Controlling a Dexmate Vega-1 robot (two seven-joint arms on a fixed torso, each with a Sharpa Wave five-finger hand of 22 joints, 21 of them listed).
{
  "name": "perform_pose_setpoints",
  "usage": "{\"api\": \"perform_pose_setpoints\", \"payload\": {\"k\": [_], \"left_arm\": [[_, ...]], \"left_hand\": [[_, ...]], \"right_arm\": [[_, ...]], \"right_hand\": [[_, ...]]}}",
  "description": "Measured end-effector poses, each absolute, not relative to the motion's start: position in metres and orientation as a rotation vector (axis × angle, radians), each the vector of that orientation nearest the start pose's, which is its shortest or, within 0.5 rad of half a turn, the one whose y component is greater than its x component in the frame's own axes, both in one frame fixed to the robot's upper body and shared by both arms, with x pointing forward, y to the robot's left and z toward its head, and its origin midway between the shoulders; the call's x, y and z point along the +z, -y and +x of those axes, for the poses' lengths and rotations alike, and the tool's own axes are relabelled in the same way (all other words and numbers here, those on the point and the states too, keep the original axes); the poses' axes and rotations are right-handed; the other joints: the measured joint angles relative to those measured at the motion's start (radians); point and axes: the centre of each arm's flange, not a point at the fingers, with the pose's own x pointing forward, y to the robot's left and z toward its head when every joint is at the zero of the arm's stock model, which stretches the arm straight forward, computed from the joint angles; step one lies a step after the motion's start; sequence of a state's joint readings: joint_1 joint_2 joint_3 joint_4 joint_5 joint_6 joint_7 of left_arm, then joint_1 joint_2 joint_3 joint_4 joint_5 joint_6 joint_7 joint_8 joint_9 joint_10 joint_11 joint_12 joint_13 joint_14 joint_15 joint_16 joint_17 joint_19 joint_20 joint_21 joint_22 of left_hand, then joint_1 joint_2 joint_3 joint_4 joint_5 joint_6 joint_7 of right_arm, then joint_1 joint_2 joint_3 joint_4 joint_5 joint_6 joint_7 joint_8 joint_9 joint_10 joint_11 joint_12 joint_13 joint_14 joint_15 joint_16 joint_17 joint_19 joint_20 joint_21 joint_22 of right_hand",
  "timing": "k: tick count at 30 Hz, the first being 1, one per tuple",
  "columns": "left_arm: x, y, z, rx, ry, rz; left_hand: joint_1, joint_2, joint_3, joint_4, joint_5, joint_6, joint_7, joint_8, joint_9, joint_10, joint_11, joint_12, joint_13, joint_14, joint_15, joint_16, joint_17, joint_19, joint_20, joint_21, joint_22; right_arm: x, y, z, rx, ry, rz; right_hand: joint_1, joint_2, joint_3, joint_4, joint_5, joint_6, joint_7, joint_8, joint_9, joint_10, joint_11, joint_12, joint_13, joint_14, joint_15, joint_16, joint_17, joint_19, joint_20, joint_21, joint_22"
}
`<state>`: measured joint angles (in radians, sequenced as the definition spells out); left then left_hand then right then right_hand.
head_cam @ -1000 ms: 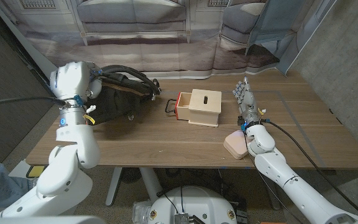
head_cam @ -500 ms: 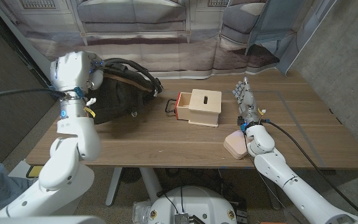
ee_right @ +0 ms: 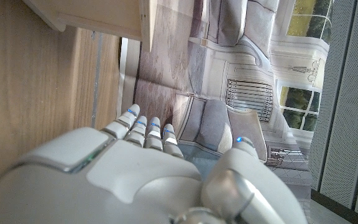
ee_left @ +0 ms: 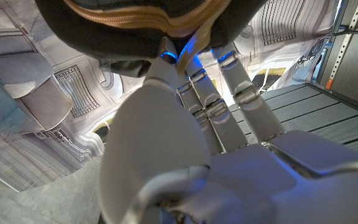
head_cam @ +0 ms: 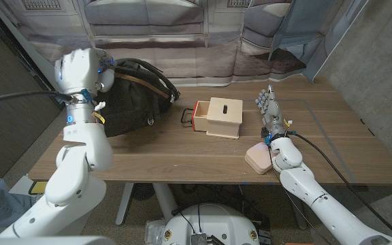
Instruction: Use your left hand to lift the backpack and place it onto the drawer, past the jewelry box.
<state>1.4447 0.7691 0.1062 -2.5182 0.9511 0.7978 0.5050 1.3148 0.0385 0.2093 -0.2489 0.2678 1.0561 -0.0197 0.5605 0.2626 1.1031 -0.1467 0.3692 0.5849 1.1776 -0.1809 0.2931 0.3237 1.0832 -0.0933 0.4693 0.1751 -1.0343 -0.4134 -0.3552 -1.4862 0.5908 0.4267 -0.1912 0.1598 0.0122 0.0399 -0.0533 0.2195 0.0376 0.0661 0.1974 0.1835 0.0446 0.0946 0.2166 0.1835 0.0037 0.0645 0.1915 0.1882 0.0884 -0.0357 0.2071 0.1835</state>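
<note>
Left hand (head_cam: 104, 71) has the backpack (head_cam: 131, 95) hooked by its top strap so it is pulled upright, its bottom still on the table, right hand (head_cam: 269, 109) just idling with nothing in it.

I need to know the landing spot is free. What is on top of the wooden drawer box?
The drawer box shows a bare lid with a dark slot; nothing rests on it. Its red-fronted drawer is slightly pulled out, its inside looking empty.

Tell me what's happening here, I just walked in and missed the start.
The robot's left hand grips the dark backpack by its top, at the table's left end. The small wooden drawer, slightly open, sits mid-table. The right hand waits open by a pink jewelry box.
</note>
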Motion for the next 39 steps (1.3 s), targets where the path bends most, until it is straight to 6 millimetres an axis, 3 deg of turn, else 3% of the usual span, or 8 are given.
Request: {"api": "perform_pose_setpoints", "payload": {"k": [11, 39], "left_arm": [[0.082, -0.296, 0.34, 1.079, 0.893, 1.142], [0.111, -0.292, 0.353, 1.08, 0.954, 1.082]], "left_hand": [[0.0, 0.0, 0.004, -0.004, 0.001, 0.0, 0.0, 0.001, -0.002, 0.0, 0.0, -0.007, 0.01, 0.011, -0.011, -0.003, 0.005, -0.005, 0.006, 0.0, 0.0], [0.0, -0.001, 0.012, -0.012, 0.0, -0.004, 0.003, 0.001, 0.0, 0.0, 0.001, -0.015, 0.026, 0.031, -0.03, -0.009, 0.018, -0.018, 0.004, 0.0, 0.0]], "right_arm": [[-0.066, 0.247, 0.602, 0.109, 0.69, 0.213], [-0.061, 0.242, 0.603, 0.131, 0.677, 0.194]], "right_hand": [[0.0, 0.0, 0.0, 0.0, 0.0, 0.0, 0.0, 0.0, 0.0, 0.0, 0.0, 0.0, 0.0, 0.0, 0.0, 0.0, 0.0, 0.0, 0.0, 0.0, 0.0], [0.0, 0.0, -0.003, -0.003, 0.0, 0.005, 0.005, 0.0, 0.0, 0.005, 0.005, 0.0, 0.0, 0.005, -0.006, 0.0, 0.0, 0.018, 0.0, 0.0, 0.0]]}}
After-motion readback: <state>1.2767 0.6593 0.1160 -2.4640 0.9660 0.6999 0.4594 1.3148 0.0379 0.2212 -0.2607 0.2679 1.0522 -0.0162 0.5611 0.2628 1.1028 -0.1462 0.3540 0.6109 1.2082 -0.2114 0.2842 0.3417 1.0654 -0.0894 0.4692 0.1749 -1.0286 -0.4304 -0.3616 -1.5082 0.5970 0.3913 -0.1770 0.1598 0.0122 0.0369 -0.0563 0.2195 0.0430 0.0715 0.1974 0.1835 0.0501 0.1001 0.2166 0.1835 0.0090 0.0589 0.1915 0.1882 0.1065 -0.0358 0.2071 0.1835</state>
